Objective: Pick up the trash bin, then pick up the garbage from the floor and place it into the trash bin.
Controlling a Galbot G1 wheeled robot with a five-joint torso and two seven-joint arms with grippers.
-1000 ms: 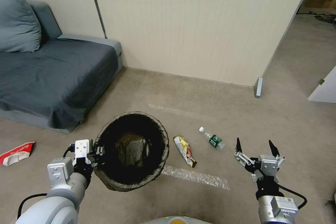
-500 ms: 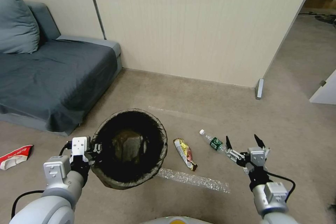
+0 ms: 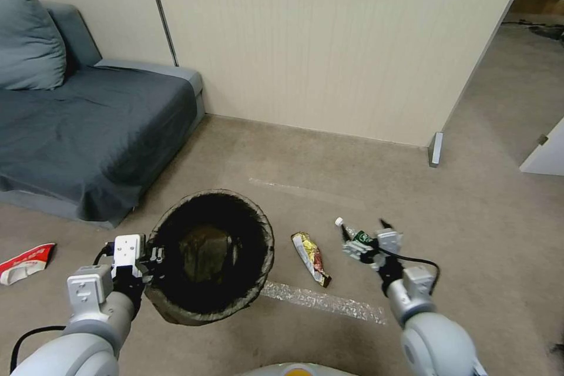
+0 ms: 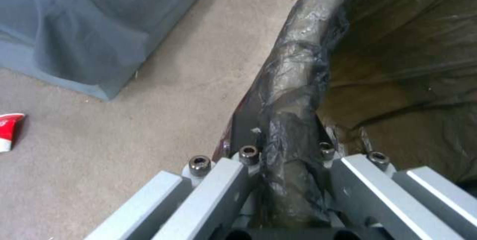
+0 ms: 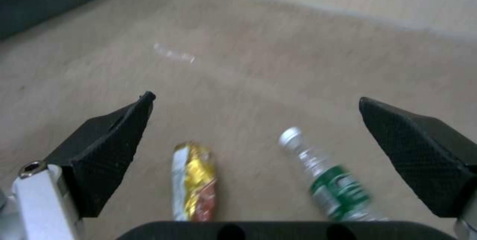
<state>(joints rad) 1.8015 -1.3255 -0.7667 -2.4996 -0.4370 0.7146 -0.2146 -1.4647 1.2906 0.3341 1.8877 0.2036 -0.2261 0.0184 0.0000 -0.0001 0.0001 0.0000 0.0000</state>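
Bin part's done: left claw (image 4: 286, 158) is pinching the trash bin (image 3: 208, 255) by its rim. Right claw (image 5: 258, 154) hangs spread wide over the bottle (image 5: 330, 180) and yellow wrapper (image 5: 195, 180); red wrapper (image 3: 26, 258) lies beyond the left claw, all unpicked.

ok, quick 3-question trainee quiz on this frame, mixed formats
1. True or false: the left gripper is shut on the bin rim.
2. Which item lies between the bin and the bottle? A) tissue B) yellow wrapper C) cup
3. Fill in: the right gripper fingers are ____, above the floor litter.

Key: 1 true; 2 B; 3 open. The red-white wrapper lies apart, near the sofa.
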